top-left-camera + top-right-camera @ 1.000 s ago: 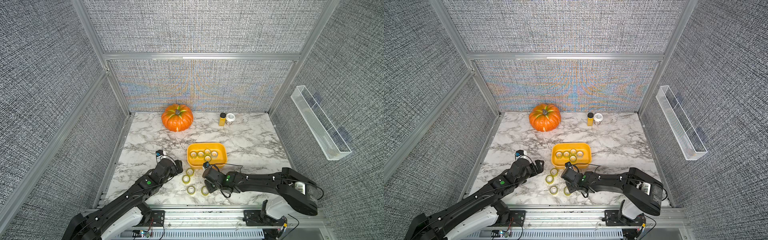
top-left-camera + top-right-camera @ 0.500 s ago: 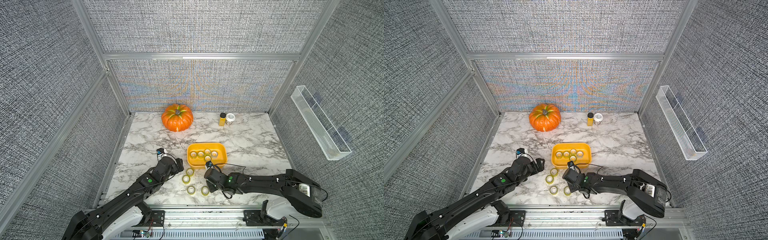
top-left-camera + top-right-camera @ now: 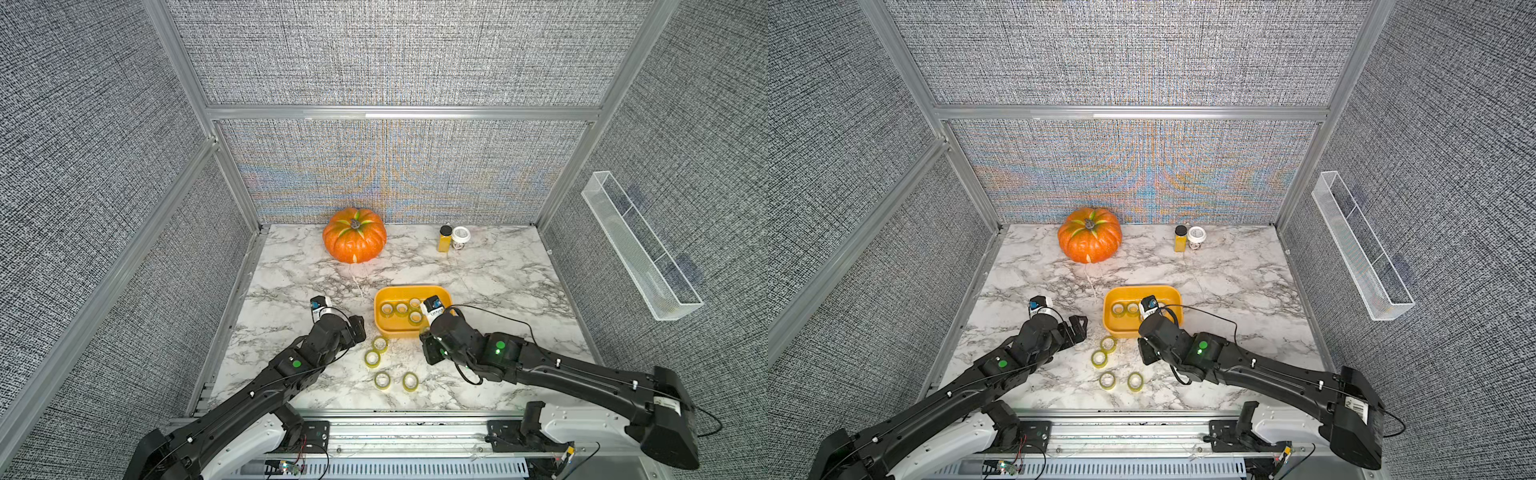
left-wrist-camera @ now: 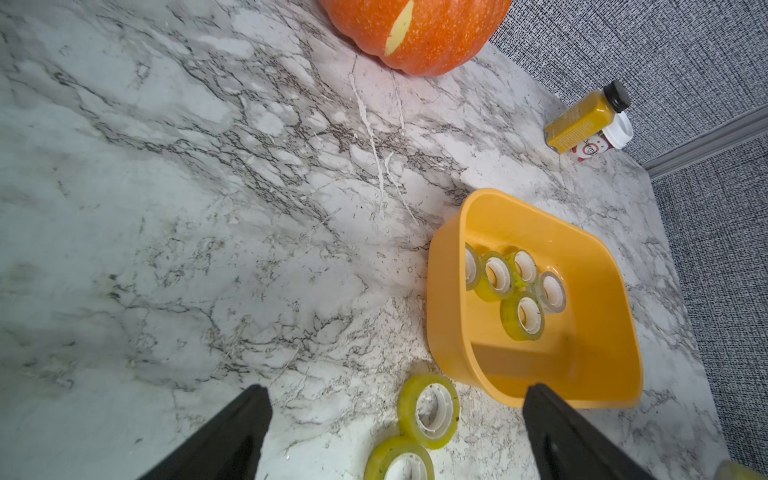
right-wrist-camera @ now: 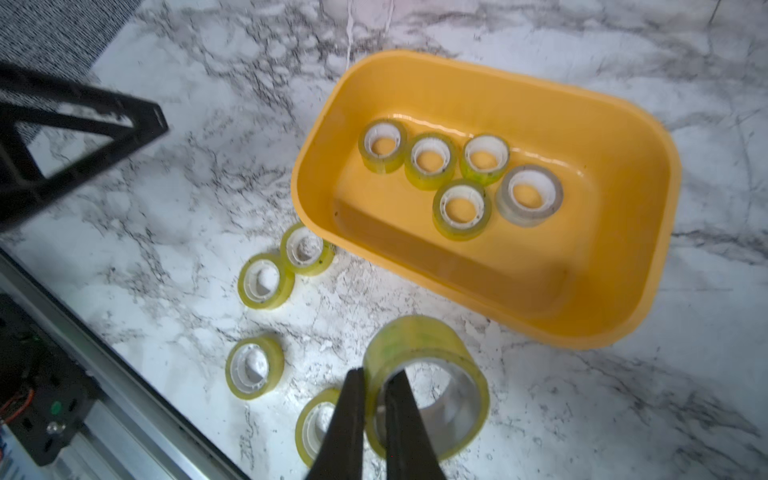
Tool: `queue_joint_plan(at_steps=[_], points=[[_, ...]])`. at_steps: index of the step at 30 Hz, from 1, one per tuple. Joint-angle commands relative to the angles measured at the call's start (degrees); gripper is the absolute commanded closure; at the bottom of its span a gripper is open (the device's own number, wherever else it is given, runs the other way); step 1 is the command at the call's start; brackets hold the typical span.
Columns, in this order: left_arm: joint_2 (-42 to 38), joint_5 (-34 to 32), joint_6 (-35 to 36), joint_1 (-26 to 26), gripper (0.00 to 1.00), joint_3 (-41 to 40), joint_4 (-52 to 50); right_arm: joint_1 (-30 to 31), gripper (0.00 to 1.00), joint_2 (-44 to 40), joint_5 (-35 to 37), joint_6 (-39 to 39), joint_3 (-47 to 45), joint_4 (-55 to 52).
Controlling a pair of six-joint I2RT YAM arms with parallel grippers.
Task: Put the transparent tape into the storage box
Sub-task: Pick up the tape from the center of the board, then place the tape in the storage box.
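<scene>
— What did the right pincer [image 5: 374, 380] just do?
— It snapped shut on a tape roll's [image 5: 415, 340] wall, near the box [image 5: 602, 332]. Five rolls [image 5: 459, 208] lie inside. Four wait on the table [image 5: 582, 415]. I think this one gets dropped in next.

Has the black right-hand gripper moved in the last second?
Yes. The right gripper moved toward the shallow yellow plastic tub; in both top views its wrist now overlaps the tub's near rim.

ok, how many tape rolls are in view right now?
10. Five rolls lie in the yellow tub. Four loose rolls sit on the marble beside it. One held roll is in the right claw. More may be hidden.
</scene>
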Motion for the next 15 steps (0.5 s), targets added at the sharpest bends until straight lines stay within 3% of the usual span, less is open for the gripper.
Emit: queue_joint_plan(at_steps=[1,9,15], points=[[0.79,-0.49,1.08,0.07,0.00,0.99,0.23,-3.20,0.93,1.84,-1.88,-5.07,3.12,0.79],[1.05,0.51,0.57,0.07,0.00,0.93,1.36,-11.64,0.94,17.89,-10.47,-9.32,11.72,5.13],[2.25,2.27,0.37,0.07,0.00,0.88,1.60,-13.74,0.93,31.02,-10.58,-10.23,19.91,5.44]])
